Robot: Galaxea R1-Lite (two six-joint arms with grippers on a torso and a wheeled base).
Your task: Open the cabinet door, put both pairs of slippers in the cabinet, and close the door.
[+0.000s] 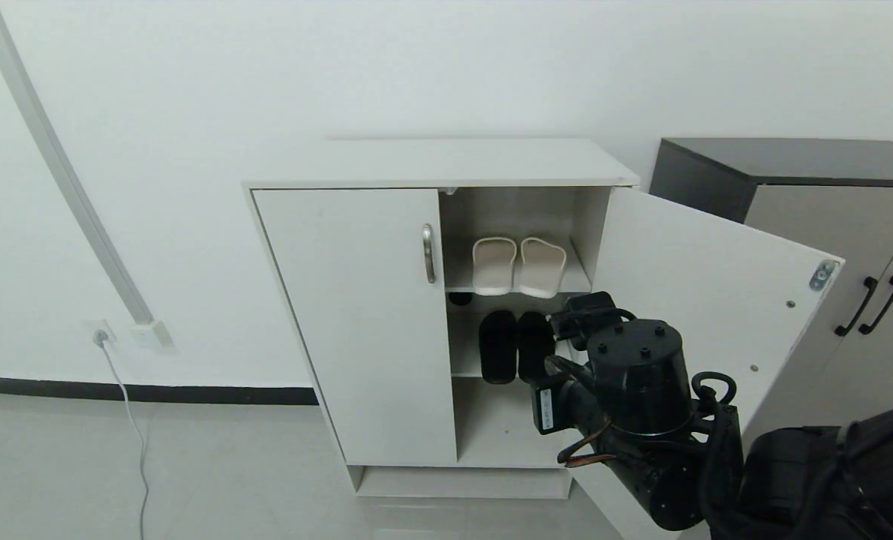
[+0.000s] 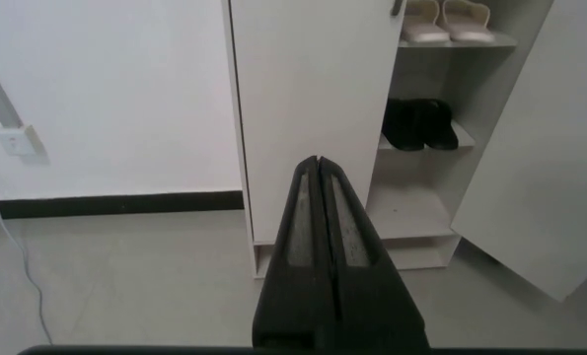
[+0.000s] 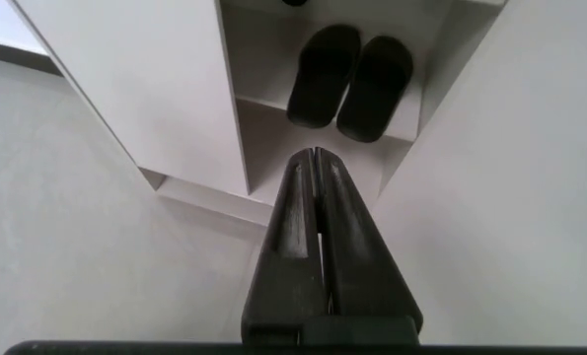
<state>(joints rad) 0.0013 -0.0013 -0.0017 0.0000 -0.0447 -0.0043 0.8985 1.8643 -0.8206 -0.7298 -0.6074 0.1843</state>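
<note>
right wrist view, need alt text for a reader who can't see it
The shut, empty right gripper points at a pair of black slippers lying side by side on a shelf inside the white cabinet. The cabinet's open door stands beside the gripper.

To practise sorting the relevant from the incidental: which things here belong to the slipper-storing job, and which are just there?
Job: white cabinet; its open right door; beige slippers on the top shelf; black slippers on the shelf below; right tool, shut.
Just there: grey cabinet; wall socket; its cable.
</note>
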